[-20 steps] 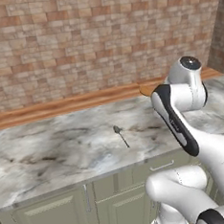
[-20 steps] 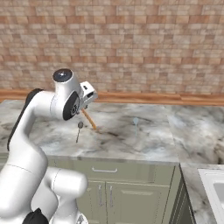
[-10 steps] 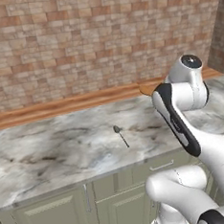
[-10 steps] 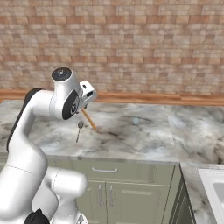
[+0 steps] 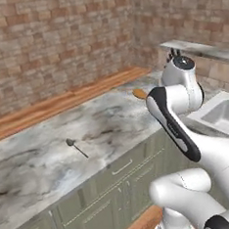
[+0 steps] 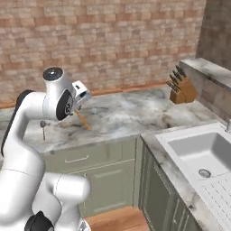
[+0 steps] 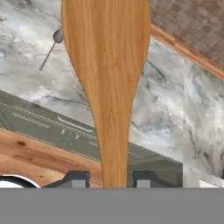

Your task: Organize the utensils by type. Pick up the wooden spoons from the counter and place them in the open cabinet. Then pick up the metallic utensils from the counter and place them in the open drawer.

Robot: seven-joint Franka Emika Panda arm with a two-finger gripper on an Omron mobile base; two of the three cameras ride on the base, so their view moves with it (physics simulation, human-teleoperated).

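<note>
Surface [image 6: 126,119]: runs along the brick wall [image 6: 103,40], base units [image 6: 99,167] beneath.
Metal spoon [image 5: 76,147]: lies flat on the surface, toward its front edge, left of the arm.
Wooden spoon [image 7: 109,74]: up off the surface, handle between the pincer [image 7: 108,178] fingers, bowl pointing away; metal spoon lies below and beyond it.
Knife block [image 6: 181,89]: on the surface, far right, by the corner.
Sink [image 6: 205,153]: set into the surface's right-hand run, in front of the knife block.

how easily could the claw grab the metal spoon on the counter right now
Probably not yet: the claw is shut on the wooden spoon. The metal spoon lies bare on the counter, nothing over it.
</note>
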